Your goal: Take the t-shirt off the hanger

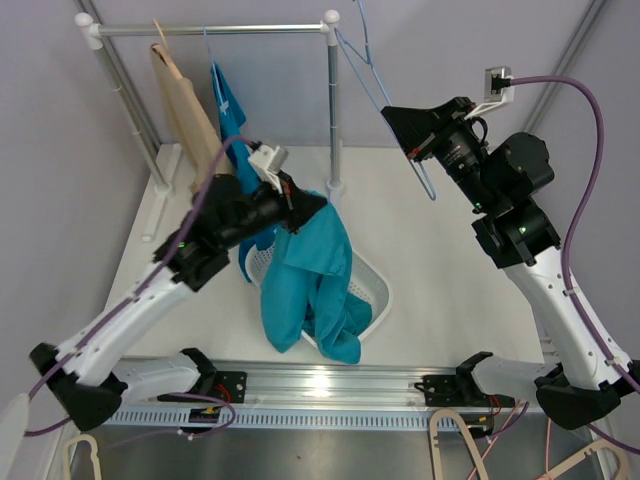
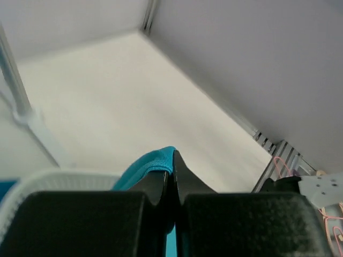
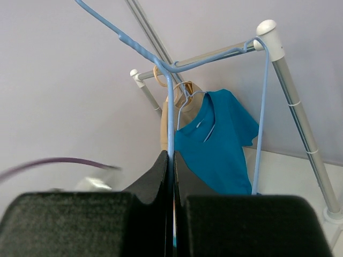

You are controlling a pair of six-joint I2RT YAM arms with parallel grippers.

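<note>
A teal t-shirt (image 1: 315, 270) hangs in folds from my left gripper (image 1: 305, 208), which is shut on its top edge; the cloth droops down over a white basket. In the left wrist view a fold of the t-shirt (image 2: 147, 163) is pinched between the closed jaws of the left gripper (image 2: 171, 160). My right gripper (image 1: 400, 125) is raised at the right and shut on a thin light-blue wire hanger (image 1: 372, 85), which carries no cloth. In the right wrist view the hanger (image 3: 170, 107) runs up out of the right gripper (image 3: 172, 156). Shirt and hanger are apart.
The white basket (image 1: 378, 292) lies on the table under the shirt. At the back stands a clothes rack (image 1: 215, 30) with a post (image 1: 333, 100), holding a beige garment (image 1: 185, 110) and another teal shirt (image 1: 228, 110). Spare hangers (image 1: 455, 440) lie below the front rail.
</note>
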